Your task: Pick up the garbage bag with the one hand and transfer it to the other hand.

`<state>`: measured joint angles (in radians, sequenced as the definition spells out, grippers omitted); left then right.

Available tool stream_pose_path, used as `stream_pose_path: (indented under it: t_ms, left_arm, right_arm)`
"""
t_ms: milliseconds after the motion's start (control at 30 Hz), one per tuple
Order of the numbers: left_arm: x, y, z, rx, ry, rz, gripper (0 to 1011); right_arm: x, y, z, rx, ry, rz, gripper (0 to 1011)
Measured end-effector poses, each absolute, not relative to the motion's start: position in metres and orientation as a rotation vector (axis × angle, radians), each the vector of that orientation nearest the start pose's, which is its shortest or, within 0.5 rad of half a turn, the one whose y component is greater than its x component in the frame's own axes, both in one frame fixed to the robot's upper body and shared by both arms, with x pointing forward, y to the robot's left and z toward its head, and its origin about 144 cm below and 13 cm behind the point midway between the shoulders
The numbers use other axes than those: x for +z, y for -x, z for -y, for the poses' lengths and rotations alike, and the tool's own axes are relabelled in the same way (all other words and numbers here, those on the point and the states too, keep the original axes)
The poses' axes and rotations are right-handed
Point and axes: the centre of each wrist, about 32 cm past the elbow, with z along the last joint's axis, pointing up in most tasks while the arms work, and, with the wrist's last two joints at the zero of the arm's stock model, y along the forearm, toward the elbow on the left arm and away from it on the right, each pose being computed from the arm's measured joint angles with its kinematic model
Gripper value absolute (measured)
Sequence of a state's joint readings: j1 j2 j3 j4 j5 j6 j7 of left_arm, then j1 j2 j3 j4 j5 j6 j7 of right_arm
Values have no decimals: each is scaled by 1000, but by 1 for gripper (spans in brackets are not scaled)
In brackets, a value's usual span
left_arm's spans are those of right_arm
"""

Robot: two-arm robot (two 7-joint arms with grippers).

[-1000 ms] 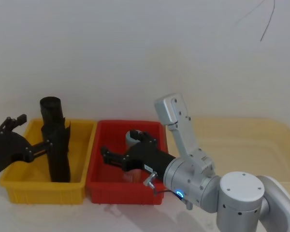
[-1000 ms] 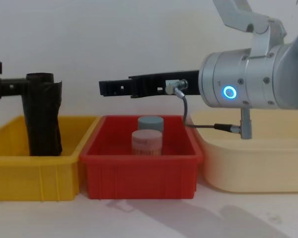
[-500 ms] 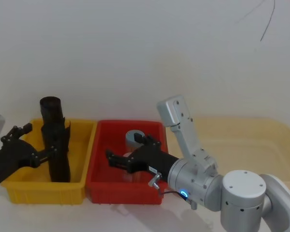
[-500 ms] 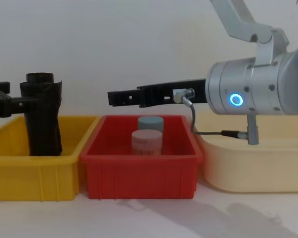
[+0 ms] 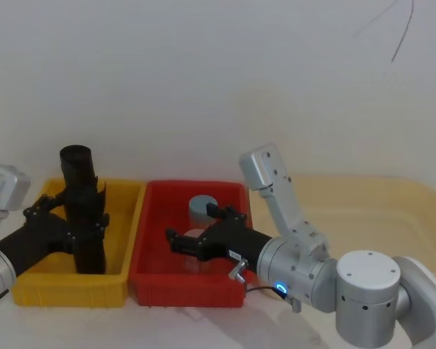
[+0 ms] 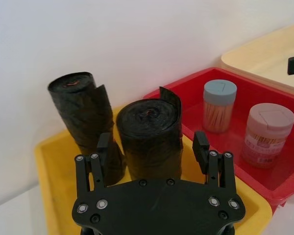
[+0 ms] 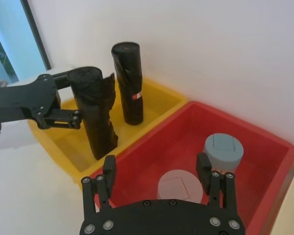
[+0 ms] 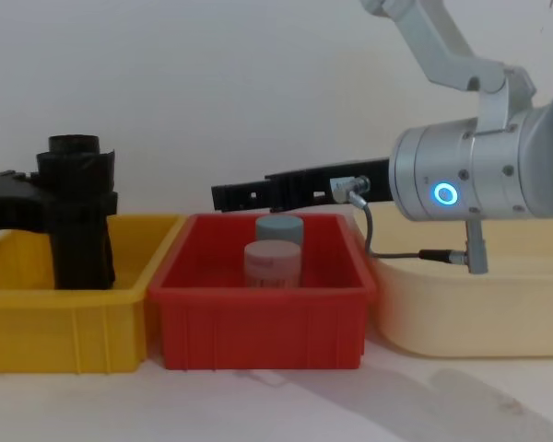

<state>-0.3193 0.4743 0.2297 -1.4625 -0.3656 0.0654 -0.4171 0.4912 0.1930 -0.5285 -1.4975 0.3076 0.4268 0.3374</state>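
- The yellow bin (image 5: 65, 289) is at the left end of the table, touching the red bin (image 5: 182, 291) beside it.
- The garbage bag (image 6: 149, 122) stands upright inside the yellow bin, and its loose flap sticks up at one side of its top.
- The one hand (image 6: 152, 147), on the left arm, is at the bag at about half of its height. Its fingers (image 6: 104, 147) are apart, one on each side of the roll. In the left wrist view a narrow gap shows on both sides, so the hand holds nothing.
- A slimmer black roll (image 7: 130, 83) with a small red mark stands just beside the bag, on the wall side of the same bin.
- In the red bin stand two jars, one with a grey-blue lid (image 5: 202, 207) and one with a pinkish lid (image 7: 179, 188).
- The other hand (image 7: 157, 171), on the right arm, hangs over the red bin above the jars. Its jaws are wide open and empty, pointing towards the bag and well apart from it.
- A cream tub (image 5: 363, 211) stands at the right of the red bin.
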Motion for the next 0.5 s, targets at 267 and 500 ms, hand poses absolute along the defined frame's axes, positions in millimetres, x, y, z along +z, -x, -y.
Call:
stream_pose_path:
  t_ms: [267,500]
  left_arm:
    - [1224,-541,-308,996,-111,125,1001]
    - [1223,-544,-305,998,-125,126,1001]
  right_arm:
    - [1259,-552,128,-731,227,-45,1001]
    - [1255,-559,129,-717,257,-53,1001]
